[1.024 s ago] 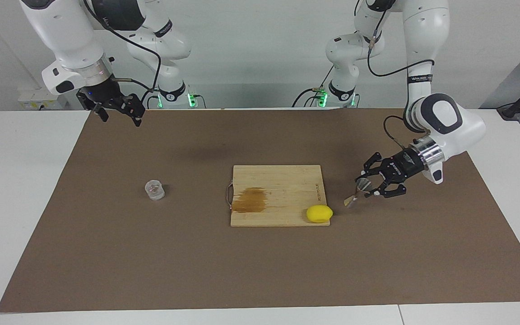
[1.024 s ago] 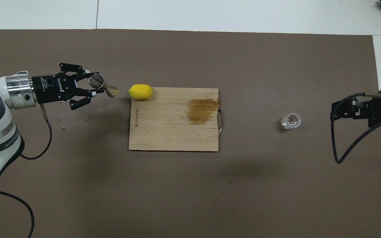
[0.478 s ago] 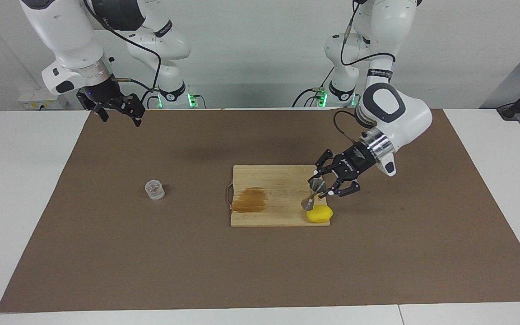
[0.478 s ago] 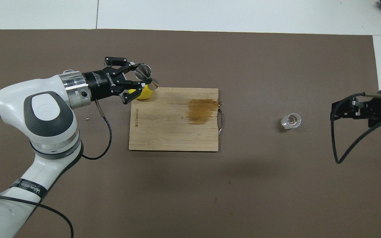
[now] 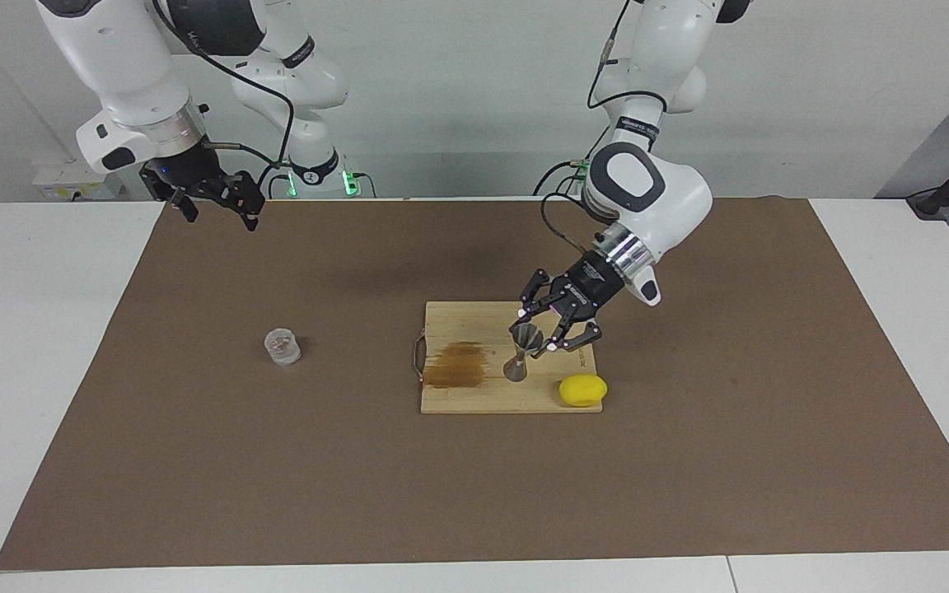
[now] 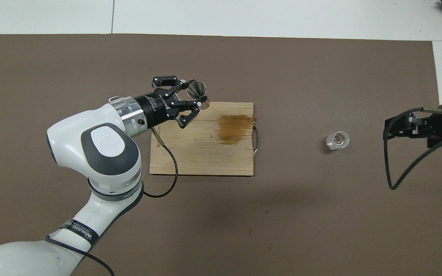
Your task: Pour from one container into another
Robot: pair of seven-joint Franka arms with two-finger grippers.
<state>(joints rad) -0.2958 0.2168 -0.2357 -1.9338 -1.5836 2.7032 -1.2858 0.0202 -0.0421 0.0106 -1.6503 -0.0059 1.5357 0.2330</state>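
**Inspector:** Brown matting [image 5: 194, 461] covered the worktop, with a wooden cutting board [image 5: 474, 395] near its middle. A second before, the left gripper [image 5: 542, 329] had been clear of the board, toward the left arm's end of the mat, carrying the jigger [image 5: 523, 352] tilted. At inspection it stood over the board, shut on the jigger's waist, the jigger upright beside the brown stain [image 5: 456, 365].

**Clerk:** Was it set down?

**Inspector:** No; its foot was still well above the board's surface. The lemon [image 5: 582, 389] lay at the board's corner farthest from the robots, toward the left arm's end.

**Clerk:** And the clear cup?

**Inspector:** The cup [image 5: 282, 346] had not moved, standing on the mat toward the right arm's end, well apart from the board. The right gripper [image 5: 215, 198] waited raised over that end of the mat, jaws wide, empty.

**Clerk:** Meaning?

**Inspector:** In my judgement the receiver was being positioned; no pouring had begun.
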